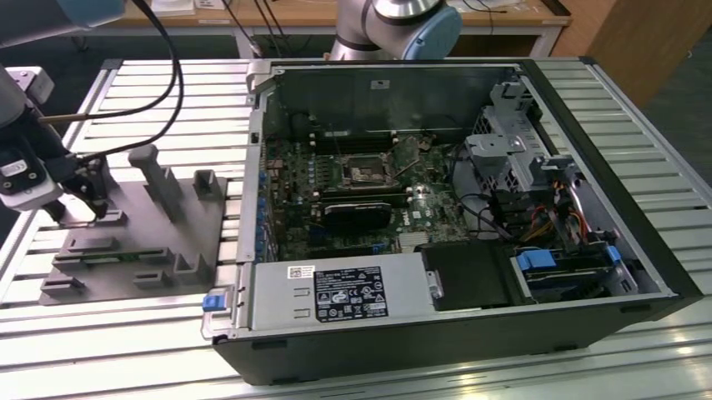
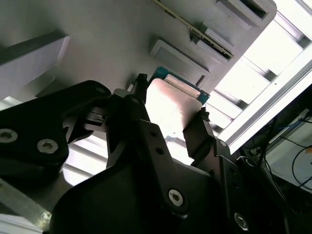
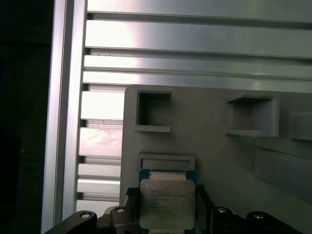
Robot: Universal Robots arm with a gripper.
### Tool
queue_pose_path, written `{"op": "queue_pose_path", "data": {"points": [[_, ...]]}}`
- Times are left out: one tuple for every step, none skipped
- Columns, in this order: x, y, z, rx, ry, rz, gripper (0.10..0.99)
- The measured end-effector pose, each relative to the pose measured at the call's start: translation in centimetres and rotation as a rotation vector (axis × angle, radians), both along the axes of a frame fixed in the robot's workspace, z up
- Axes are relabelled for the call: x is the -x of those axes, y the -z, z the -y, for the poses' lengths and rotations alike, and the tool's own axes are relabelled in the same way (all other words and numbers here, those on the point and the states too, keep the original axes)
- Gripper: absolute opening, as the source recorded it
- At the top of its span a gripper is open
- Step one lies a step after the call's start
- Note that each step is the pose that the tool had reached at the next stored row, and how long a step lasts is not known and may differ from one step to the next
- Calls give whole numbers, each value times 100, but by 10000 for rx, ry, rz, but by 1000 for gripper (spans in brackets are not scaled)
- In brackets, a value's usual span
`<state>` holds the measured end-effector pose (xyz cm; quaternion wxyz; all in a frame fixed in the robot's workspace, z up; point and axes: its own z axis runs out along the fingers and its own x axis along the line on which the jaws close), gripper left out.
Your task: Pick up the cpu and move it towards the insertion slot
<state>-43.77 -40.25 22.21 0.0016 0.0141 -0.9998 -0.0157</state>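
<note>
In the exterior view we see a table [image 1: 656, 108] of aluminium slats with a wooden desk [image 1: 300, 15] behind it. An open case [image 1: 445, 350] lies on the slats. The slot [image 1: 365, 173] sits on the board inside it, well apart from the gripper [image 1: 83, 204]. The gripper is down at the end of the grey fixture [image 1: 145, 242], on the exterior view's left. In the second wrist view the black fingers [image 2: 202, 127] press on two opposite edges of the cpu [image 2: 173, 105], so the gripper [image 2: 171, 101] grips the chip, with the fixture [image 2: 107, 44] close behind and bright slats [image 2: 273, 53] beyond. In the first wrist view the cpu [image 3: 168, 204] shows its silvery top and blue rim between the fingers [image 3: 130, 195], just over the fixture [image 3: 209, 146] beside a shallow recess. We cannot tell if it is lifted clear. The slats [image 3: 195, 44] run past the fixture's edge.
</note>
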Motion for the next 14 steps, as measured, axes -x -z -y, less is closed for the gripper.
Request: {"op": "queue_pose_path", "data": {"points": [[0,-6,0,0,0,0,545],[0,-11,0,0,0,0,545],[0,-16,0,0,0,0,545],[0,-20,0,0,0,0,545],[0,-25,0,0,0,0,545],[0,-31,0,0,0,0,545],[0,-37,0,0,0,0,545],[0,-44,0,0,0,-1,545],[0,-50,0,0,0,0,545],[0,-55,0,0,0,0,545],[0,-63,0,1,0,-2,545],[0,-70,0,1,0,-1,545],[0,-78,0,1,0,-1,545],[0,-85,0,0,0,0,545]]}}
